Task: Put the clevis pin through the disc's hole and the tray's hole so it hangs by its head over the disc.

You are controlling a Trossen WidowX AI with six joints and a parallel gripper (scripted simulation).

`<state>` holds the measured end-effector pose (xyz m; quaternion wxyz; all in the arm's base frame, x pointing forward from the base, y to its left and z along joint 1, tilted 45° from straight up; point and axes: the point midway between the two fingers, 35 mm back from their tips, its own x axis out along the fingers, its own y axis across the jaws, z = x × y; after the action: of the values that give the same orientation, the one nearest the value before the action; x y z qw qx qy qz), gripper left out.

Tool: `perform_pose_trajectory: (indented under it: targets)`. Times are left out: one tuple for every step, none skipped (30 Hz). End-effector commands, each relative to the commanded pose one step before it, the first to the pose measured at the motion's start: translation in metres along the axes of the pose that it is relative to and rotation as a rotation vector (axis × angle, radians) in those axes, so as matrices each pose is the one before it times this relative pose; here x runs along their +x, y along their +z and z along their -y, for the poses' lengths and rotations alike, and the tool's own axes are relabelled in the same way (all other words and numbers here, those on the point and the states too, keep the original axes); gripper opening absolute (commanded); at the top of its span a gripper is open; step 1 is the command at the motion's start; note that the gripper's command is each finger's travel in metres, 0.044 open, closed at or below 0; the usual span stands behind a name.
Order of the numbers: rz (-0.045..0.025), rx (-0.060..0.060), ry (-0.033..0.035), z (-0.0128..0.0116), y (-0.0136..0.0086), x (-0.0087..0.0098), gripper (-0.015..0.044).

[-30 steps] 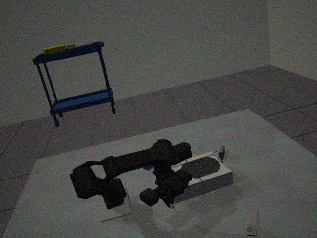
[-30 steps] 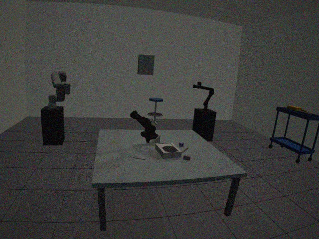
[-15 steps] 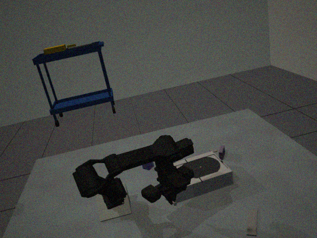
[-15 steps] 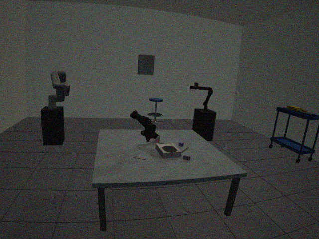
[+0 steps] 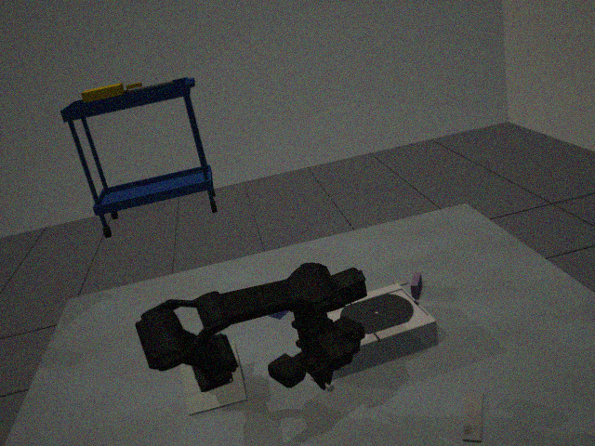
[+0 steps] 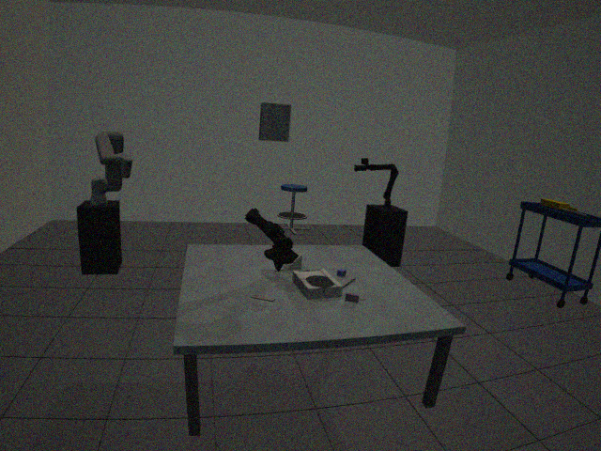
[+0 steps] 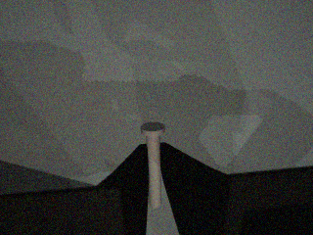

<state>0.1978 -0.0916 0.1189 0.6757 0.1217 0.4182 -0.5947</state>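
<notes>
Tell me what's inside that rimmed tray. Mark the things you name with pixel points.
A dark disc [image 5: 397, 307] [image 6: 317, 281] lies flat in the tray [image 5: 408, 331] [image 6: 310, 293], a small hole at its middle. The tray floor beneath it is covered.

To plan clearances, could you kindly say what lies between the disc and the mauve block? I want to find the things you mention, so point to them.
The tray's rim [image 5: 423, 312] [image 6: 336, 285] separates disc [image 5: 387, 318] [image 6: 317, 281] and block [image 5: 416, 284] [image 6: 351, 298] in both top and exterior views.
</notes>
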Motion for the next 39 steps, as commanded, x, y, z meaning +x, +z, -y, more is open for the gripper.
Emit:
perform_pose_trajectory:
  targets:
    - [0.00219, -0.0071, -0.00376, 0.00082, -0.00015, 0.00751, 0.0]
    - [0.00007, -0.0003, 0.0, -0.00004, 0.00004, 0.00164, 0.0]
    - [0.00007, -0.0002, 0.0, -0.00005, 0.00004, 0.00164, 0.0]
    - [0.00007, -0.0002, 0.0, -0.00005, 0.00005, 0.00164, 0.0]
    - [0.00007, -0.0001, 0.0, -0.00005, 0.00005, 0.00165, 0.0]
    - [0.00008, -0.0001, -0.00001, -0.00005, 0.00005, 0.00165, 0.0]
    - [0.00008, -0.0001, -0.00001, -0.00005, 0.00005, 0.00165, 0.0]
    - [0.00008, -0.0001, -0.00001, -0.00005, 0.00005, 0.00165, 0.0]
    - [0.00008, 0.0, -0.00001, -0.00005, 0.00005, 0.00165, 0.0]
    - [0.00008, 0.0, -0.00001, -0.00005, 0.00006, 0.00166, 0.0]
    - [0.00008, 0.0, -0.00001, -0.00005, 0.00006, 0.00166, 0.0]
    - [0.00008, 0.0, -0.00001, -0.00005, 0.00006, 0.00166, 0.0]
    - [0.00008, 0.0, -0.00001, -0.00005, 0.00006, 0.00166, 0.0]
    - [0.00008, 0.0, -0.00002, -0.00006, 0.00006, 0.00166, 0.0]
    - [0.00008, 0.0, -0.00002, -0.00006, 0.00006, 0.00166, 0.0]
    - [0.00008, 0.0, -0.00002, -0.00006, 0.00006, 0.00166, 0.0]
    - [0.00008, 0.0, -0.00002, -0.00006, 0.00006, 0.00166, 0.0]
    - [0.00008, 0.0, -0.00002, -0.00006, 0.00006, 0.00166, 0.0]
    - [0.00008, 0.0, -0.00002, -0.00006, 0.00006, 0.00166, 0.0]
    - [0.00008, 0.0, -0.00002, -0.00006, 0.00006, 0.00166, 0.0]
    - [0.00008, 0.0, -0.00002, -0.00006, 0.00006, 0.00166, 0.0]
    - [0.00008, 0.0, -0.00002, -0.00006, 0.00006, 0.00166, 0.0]
    - [0.00008, 0.0, -0.00002, -0.00005, 0.00006, 0.00166, 0.0]
    - [0.00008, 0.0, -0.00003, -0.00005, 0.00006, 0.00166, 0.0]
    - [0.00008, 0.0, -0.00003, -0.00005, 0.00006, 0.00162, 0.0]
    - [0.00011, 0.0, -0.00005, -0.00004, 0.00006, 0.00161, 0.0]
    - [0.00014, 0.0, -0.00006, -0.00002, 0.00006, 0.00161, 0.0]
    - [0.00016, 0.0, -0.00008, -0.00001, 0.00006, 0.0016, 0.0]
    - [0.00015, 0.0, -0.00008, 0.00001, 0.00005, 0.00129, 0.0]
    - [0.0001, 0.0, -0.00005, 0.00001, 0.00003, 0.00078, 0.0]
    - [0.00003, 0.0, -0.00002, 0.0, 0.00001, 0.00026, 0.0]
    - [0.0, 0.0, 0.0, 0.0, 0.0, 0.0, 0.0]
    - [0.0, 0.0, 0.0, 0.0, 0.0, 0.0, 0.0]
    - [0.0, 0.0, 0.0, 0.0, 0.0, 0.0, 0.0]
    - [0.0, 0.0, 0.0, 0.0, 0.0, 0.0, 0.0]
    - [0.0, 0.0, 0.0, 0.0, 0.0, 0.0, 0.0]
    - [0.0, 0.0, 0.0, 0.0, 0.0, 0.0, 0.0]
    - [0.0, 0.0, 0.0, 0.0, 0.0, 0.0, 0.0]
    - [0.0, 0.0, 0.0, 0.0, 0.0, 0.0, 0.0]
